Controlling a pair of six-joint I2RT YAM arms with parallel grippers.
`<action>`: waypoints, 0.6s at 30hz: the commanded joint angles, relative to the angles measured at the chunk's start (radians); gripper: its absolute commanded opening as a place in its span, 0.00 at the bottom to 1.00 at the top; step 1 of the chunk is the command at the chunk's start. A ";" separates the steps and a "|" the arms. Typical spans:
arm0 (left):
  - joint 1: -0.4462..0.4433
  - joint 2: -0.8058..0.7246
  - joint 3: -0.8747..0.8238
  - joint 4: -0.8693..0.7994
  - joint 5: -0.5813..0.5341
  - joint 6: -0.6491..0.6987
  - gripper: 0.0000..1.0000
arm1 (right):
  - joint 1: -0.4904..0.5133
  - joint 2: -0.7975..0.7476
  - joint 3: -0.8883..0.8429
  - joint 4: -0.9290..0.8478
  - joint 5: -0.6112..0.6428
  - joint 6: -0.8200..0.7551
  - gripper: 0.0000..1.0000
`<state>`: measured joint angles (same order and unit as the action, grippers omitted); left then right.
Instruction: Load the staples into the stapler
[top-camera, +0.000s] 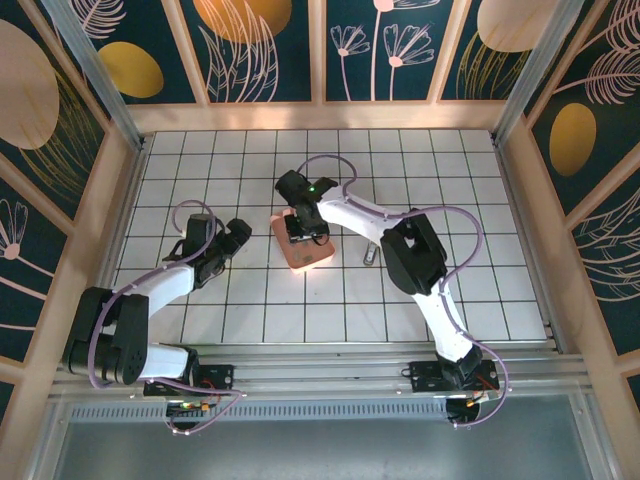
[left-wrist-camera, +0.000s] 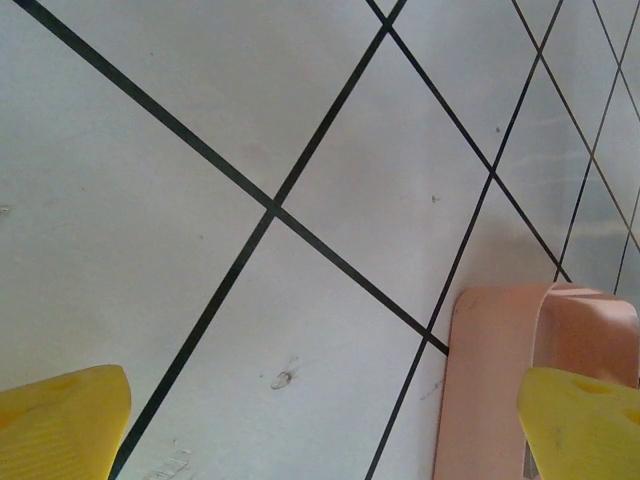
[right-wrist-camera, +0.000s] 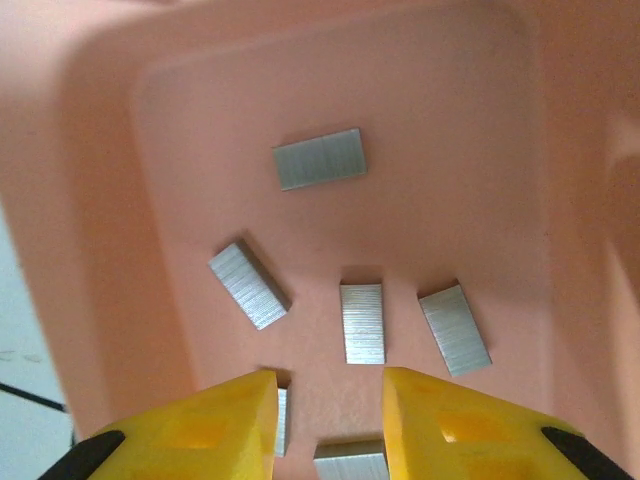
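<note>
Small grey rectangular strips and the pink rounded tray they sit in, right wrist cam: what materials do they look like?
Grey rectangular strips: likely metal. They have a brushed-looking sheen with fine parallel lines, as glued staples would show. Pink rounded tray: probably moulded plastic or silicone. It is matte, with seamless rounded corners and soft diffuse shading; can't tell which.

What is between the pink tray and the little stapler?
Just bare white table, seen in the top view. The stapler lies to the right of the pink tray.
</note>
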<state>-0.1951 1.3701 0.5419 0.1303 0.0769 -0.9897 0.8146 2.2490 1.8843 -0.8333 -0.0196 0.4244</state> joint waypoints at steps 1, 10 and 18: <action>0.010 -0.022 -0.016 0.015 -0.002 -0.003 0.99 | 0.003 0.029 0.031 -0.041 0.013 -0.007 0.33; 0.011 -0.015 -0.016 0.018 0.011 0.003 0.99 | 0.000 0.052 0.026 -0.009 -0.009 -0.009 0.30; 0.011 -0.015 -0.016 0.019 0.017 0.011 0.99 | -0.004 0.075 0.030 -0.009 0.014 -0.013 0.30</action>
<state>-0.1905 1.3651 0.5346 0.1310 0.0814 -0.9890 0.8143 2.2944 1.8843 -0.8375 -0.0238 0.4244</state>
